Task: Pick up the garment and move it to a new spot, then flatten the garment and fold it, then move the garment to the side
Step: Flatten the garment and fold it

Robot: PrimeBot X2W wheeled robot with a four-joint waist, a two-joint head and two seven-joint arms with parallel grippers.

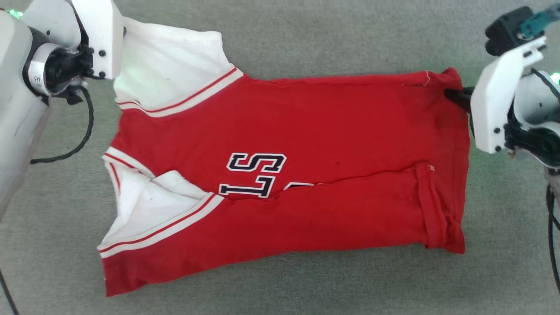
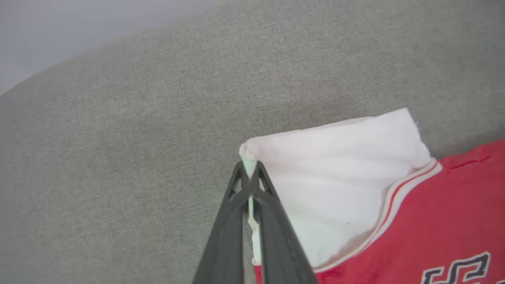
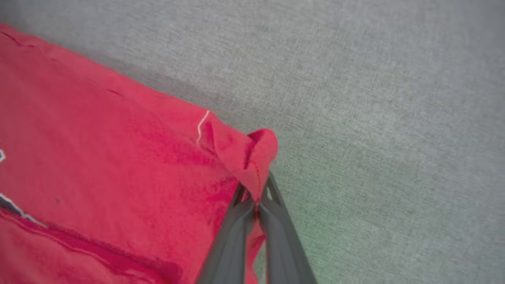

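The garment point(image 1: 332, 131), a red jersey with white sleeves and black white-edged lettering, lies partly folded on the grey cloth surface, its near long side folded over the front. In the left wrist view my left gripper point(image 2: 249, 167) is shut on the corner of the far white sleeve point(image 2: 335, 177). In the right wrist view my right gripper point(image 3: 254, 193) is shut on the bunched far corner of the red hem point(image 3: 252, 152). In the head view the right gripper's dark fingers point(image 1: 457, 97) meet the garment's far right corner; the left fingers are hidden behind the white wrist.
Grey fabric surface point(image 1: 306, 35) stretches on all sides of the garment. The white left arm point(image 1: 26, 87) with a black cable stands at the left, the right arm point(image 1: 512, 100) at the right. A pale edge beyond the surface point(image 2: 59, 23) shows in the left wrist view.
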